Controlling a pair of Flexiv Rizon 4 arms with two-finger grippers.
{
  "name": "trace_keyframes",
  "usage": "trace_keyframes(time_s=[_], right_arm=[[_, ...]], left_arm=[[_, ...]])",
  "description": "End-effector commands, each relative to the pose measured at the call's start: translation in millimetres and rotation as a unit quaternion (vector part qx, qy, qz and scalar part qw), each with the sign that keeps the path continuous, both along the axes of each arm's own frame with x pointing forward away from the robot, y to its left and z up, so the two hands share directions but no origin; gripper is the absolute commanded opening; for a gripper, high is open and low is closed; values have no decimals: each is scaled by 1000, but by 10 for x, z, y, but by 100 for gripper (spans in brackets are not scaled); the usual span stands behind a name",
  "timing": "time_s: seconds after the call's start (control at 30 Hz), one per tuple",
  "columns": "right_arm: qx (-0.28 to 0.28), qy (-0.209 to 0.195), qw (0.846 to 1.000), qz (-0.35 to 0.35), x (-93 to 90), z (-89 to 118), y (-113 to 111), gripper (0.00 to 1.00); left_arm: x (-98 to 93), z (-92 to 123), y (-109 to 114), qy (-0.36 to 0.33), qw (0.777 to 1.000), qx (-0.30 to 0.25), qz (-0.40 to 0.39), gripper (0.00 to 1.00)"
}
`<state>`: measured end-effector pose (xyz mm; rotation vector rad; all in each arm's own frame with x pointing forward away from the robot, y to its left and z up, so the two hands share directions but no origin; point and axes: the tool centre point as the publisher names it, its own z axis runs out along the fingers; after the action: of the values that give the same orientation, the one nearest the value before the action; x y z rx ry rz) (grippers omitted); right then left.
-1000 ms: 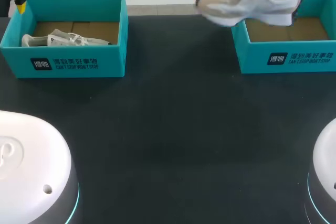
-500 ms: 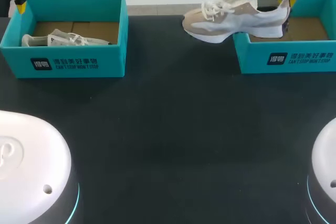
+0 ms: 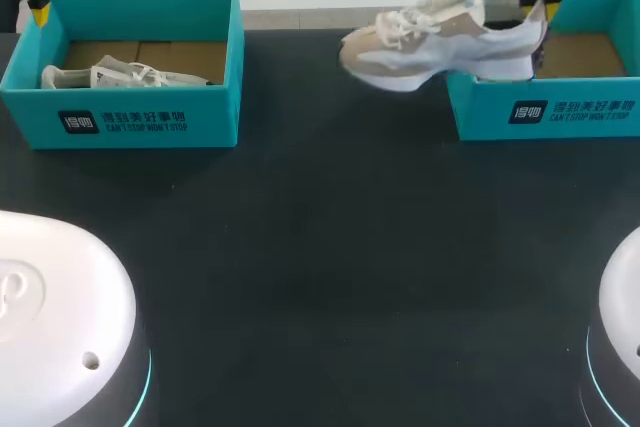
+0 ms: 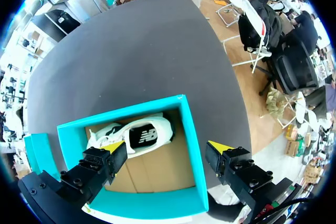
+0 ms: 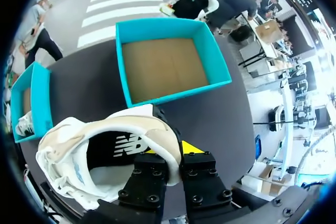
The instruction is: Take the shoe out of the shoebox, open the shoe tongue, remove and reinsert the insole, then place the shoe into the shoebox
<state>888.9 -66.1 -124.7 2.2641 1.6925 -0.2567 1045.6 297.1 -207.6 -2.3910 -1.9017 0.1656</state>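
Start at 10 o'clock on the table (image 3: 330, 247). Your left gripper (image 4: 167, 147) hangs over the left shoebox (image 3: 130, 112) with its fingers spread wide and nothing between them. A second sneaker (image 4: 139, 136) stands upright on that box's cardboard floor. If you lower this arm carelessly, a finger could land on the turquoise wall and shove or tip the box.

The white-and-beige sneaker (image 3: 440, 37) is the one in play. It hangs near 1 o'clock, straddling the left wall of the right shoebox (image 3: 545, 112), toe pointing to 9 o'clock and heel over the box. It looks lifted clear, though you cannot tell by how much.

Your right gripper (image 5: 173, 153) is clamped on the heel collar alone, one finger inside the shoe and one outside. That is the main worry:
- All the weight sits out toward the toe, so the shoe may pivot in the pinch and droop.
- The soft collar could slide out if you swing fast.
- Travel toward 9 o'clock too low and the sole may catch the box wall and drag the box along.
- The loose laces (image 3: 400, 22) could snag on that rim.
- Set it down tilted and it may roll onto its side, leaving the tongue hard to reach.
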Motion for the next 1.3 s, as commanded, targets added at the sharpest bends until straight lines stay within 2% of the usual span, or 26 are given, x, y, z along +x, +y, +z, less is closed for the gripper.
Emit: trace_keyframes(time_s=[0.03,0.23,0.37,0.4,0.47,0.6,0.7,0.73,1.3], right_arm=[[-24,-6,1000,-5,-291,51,341,0],[-30,-7,999,-14,-682,67,808,0],[-40,13,999,-23,-937,47,1063,0],[-32,3,999,-38,-992,59,1103,0],[-30,10,999,-44,-1100,59,1178,0],[-16,11,997,-73,-1280,33,1213,0],[-7,15,997,-75,-1319,33,1208,0],[-27,23,997,-75,-1296,51,1209,0],[-27,23,997,-75,-1296,51,1209,0]], left_arm=[[6,5,6,1,1000,1,-1,100],[6,5,6,1,1000,1,-1,100],[6,5,6,1,1000,1,-1,100],[6,5,6,1,1000,1,-1,100],[6,5,6,1,1000,1,-1,100],[6,5,6,1,1000,1,-1,100],[6,5,6,1,1000,1,-1,100],[6,5,6,1,1000,1,-1,100],[6,5,6,1,1000,1,-1,100]])
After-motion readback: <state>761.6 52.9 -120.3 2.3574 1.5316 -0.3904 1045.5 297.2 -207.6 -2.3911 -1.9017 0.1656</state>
